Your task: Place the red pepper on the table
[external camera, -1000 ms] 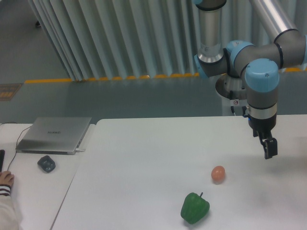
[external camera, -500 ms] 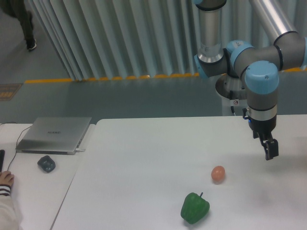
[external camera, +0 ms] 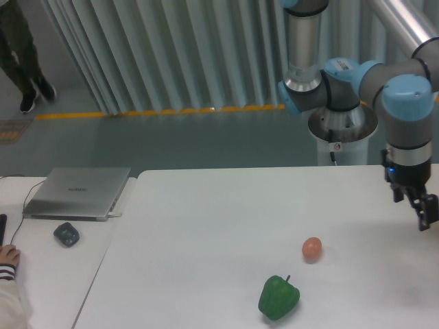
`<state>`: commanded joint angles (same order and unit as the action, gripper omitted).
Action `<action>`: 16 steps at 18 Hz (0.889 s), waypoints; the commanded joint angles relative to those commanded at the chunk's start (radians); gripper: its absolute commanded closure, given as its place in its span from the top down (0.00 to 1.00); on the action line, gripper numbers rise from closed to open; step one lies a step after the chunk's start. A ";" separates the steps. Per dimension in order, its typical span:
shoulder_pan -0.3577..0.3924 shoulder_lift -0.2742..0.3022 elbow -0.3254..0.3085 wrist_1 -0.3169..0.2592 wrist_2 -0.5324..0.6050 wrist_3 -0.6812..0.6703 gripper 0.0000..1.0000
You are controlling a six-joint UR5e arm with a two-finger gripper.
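The red pepper is out of view. My gripper (external camera: pixel 424 218) hangs at the far right edge of the frame, high above the white table (external camera: pixel 206 240). Its dark fingers point down and nothing shows between them. They are seen from the side, so their spacing is unclear. The grey and blue arm reaches down to it from the upper right.
A green bell pepper (external camera: pixel 278 297) lies near the table's front edge, and a small orange-pink ball (external camera: pixel 311 248) sits just behind it. On the narrower desk to the left are a closed laptop (external camera: pixel 77 192), a dark mouse (external camera: pixel 66 234) and a person's hand (external camera: pixel 8 256). Someone's legs (external camera: pixel 24 51) stand at the top left.
The gripper has moved to the right, from above the table's right part to the frame's edge. A person has walked into view at the top left.
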<state>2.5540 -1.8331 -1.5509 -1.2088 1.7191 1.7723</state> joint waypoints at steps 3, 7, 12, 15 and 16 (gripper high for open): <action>0.077 -0.008 -0.003 -0.005 0.030 0.105 1.00; 0.158 -0.025 -0.008 0.012 0.025 0.182 1.00; 0.248 -0.043 -0.014 0.023 -0.048 0.222 1.00; 0.308 -0.057 -0.011 0.021 -0.078 0.203 1.00; 0.311 -0.063 -0.009 0.021 -0.079 0.196 1.00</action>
<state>2.8654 -1.8959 -1.5601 -1.1873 1.6398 1.9682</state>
